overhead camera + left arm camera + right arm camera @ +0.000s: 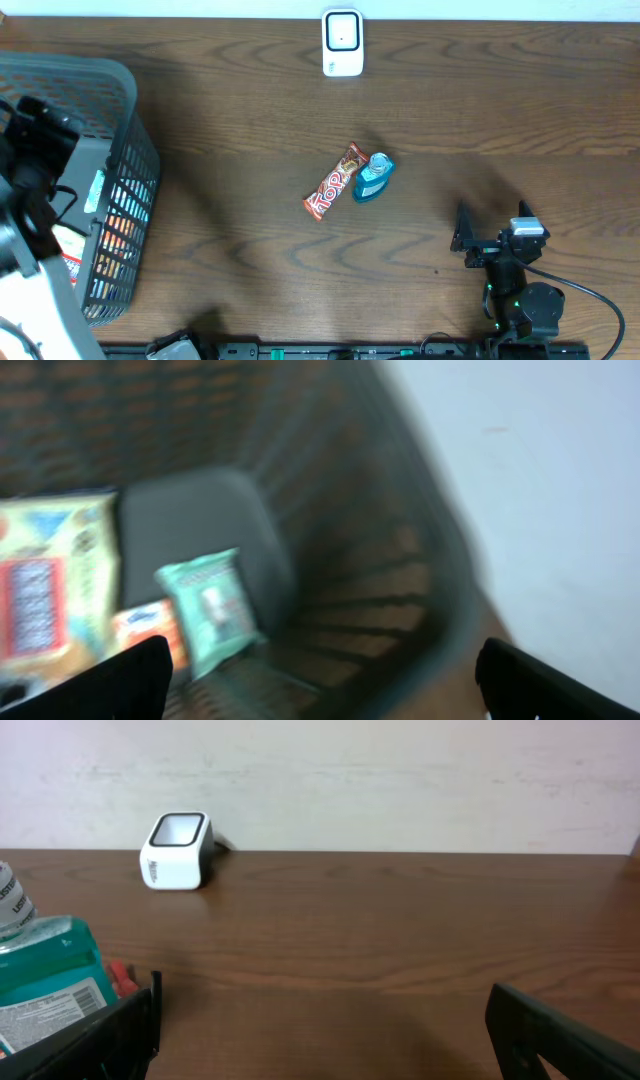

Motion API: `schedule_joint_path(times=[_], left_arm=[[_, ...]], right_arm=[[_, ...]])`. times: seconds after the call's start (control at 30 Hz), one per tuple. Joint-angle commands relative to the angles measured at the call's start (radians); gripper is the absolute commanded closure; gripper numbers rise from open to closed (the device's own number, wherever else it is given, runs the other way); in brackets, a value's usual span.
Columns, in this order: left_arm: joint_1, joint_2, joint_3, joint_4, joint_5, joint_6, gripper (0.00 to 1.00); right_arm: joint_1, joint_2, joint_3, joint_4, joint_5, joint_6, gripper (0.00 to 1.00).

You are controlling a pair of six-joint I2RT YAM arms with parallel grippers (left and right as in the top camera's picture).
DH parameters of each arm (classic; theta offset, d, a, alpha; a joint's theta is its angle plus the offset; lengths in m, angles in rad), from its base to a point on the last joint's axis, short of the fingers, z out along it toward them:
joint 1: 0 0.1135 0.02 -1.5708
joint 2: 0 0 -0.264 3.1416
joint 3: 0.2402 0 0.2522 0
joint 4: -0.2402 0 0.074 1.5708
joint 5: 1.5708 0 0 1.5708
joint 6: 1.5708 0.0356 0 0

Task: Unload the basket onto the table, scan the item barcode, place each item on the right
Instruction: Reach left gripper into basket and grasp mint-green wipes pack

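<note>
— How do your grippers stand?

— Both wide. My left gripper (330,695) hangs over the grey basket (135,170). Its fingers sit at the two edges of its own view with nothing between them. My right gripper (325,1040) is spread as far, low over the table (250,270) at the near right, and touches nothing.

— And the things to scan?

— They lie mid-table. A candy bar (335,182) lies slantwise, and a small blue-green bottle (373,177) sits just beside its right end, seemingly touching. The white scanner (342,43) sits at the far edge, well apart from both.

— What does one view give that another doesn't?

— My left wrist view, though blurred, looks down into the basket and shows a green packet (212,610), a yellow packet (55,580) to its left and something orange between them. From overhead these show only in part. My right wrist view shows the bottle's label close by my left finger and the scanner upright before the wall, but of the candy bar only a red sliver. Only the overhead view shows both arms at once.
</note>
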Motion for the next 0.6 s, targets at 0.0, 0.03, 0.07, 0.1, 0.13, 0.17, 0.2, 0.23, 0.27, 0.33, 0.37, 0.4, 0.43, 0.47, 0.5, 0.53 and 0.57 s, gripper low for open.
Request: schedule_joint_path(times=[0.0,0.03,0.07,0.1,0.13,0.17,0.2,0.23,0.27,0.33,0.37,0.4,0.43,0.47,0.5,0.53,0.57], left_arm=[[0.074,0.111,0.005,-0.066,0.002,-0.055,0.03],[0.083,0.134,0.004,-0.080,0.002,-0.070,0.03],[0.094,0.162,0.000,-0.097,0.002,-0.099,0.03],[0.103,0.186,-0.006,-0.111,0.003,-0.129,0.03],[0.112,0.209,-0.013,-0.120,0.003,-0.153,0.03],[0.122,0.236,-0.024,-0.126,0.003,-0.174,0.03],[0.129,0.267,-0.043,-0.124,0.011,-0.180,0.03],[0.134,0.290,-0.057,-0.122,0.016,-0.184,0.03],[0.136,0.309,-0.069,-0.121,0.021,-0.184,0.03],[0.136,0.352,-0.093,-0.120,0.022,-0.184,0.03],[0.136,0.377,-0.104,-0.116,0.022,-0.183,0.03],[0.136,0.399,-0.111,-0.113,0.022,-0.180,0.03],[0.136,0.425,-0.118,-0.106,0.022,-0.167,0.03],[0.136,0.448,-0.122,-0.099,0.022,-0.159,0.03],[0.136,0.475,-0.126,-0.092,0.022,-0.152,0.03],[0.136,0.500,-0.128,-0.085,0.021,-0.151,0.03],[0.136,0.535,-0.130,-0.074,0.021,-0.148,0.03]], right_arm=[[0.008,-0.005,-0.001,-0.003,0.004,0.014,0.01],[0.008,-0.005,-0.001,-0.003,0.004,0.014,0.01],[0.008,-0.005,-0.001,-0.003,0.004,0.014,0.01],[0.008,-0.005,-0.001,-0.003,0.004,0.014,0.01],[0.008,-0.005,-0.001,-0.003,0.004,0.014,0.01],[0.008,-0.005,-0.001,-0.003,0.004,0.014,0.01],[0.008,-0.005,-0.001,-0.003,0.004,0.014,0.01],[0.008,-0.005,-0.001,-0.003,0.004,0.014,0.01],[0.008,-0.005,-0.001,-0.003,0.004,0.014,0.01],[0.008,-0.005,-0.001,-0.003,0.004,0.014,0.01],[0.008,-0.005,-0.001,-0.003,0.004,0.014,0.01],[0.008,-0.005,-0.001,-0.003,0.004,0.014,0.01],[0.008,-0.005,-0.001,-0.003,0.004,0.014,0.01],[0.008,-0.005,-0.001,-0.003,0.004,0.014,0.01],[0.008,-0.005,-0.001,-0.003,0.004,0.014,0.01],[0.008,-0.005,-0.001,-0.003,0.004,0.014,0.01],[0.008,-0.005,-0.001,-0.003,0.004,0.014,0.01]])
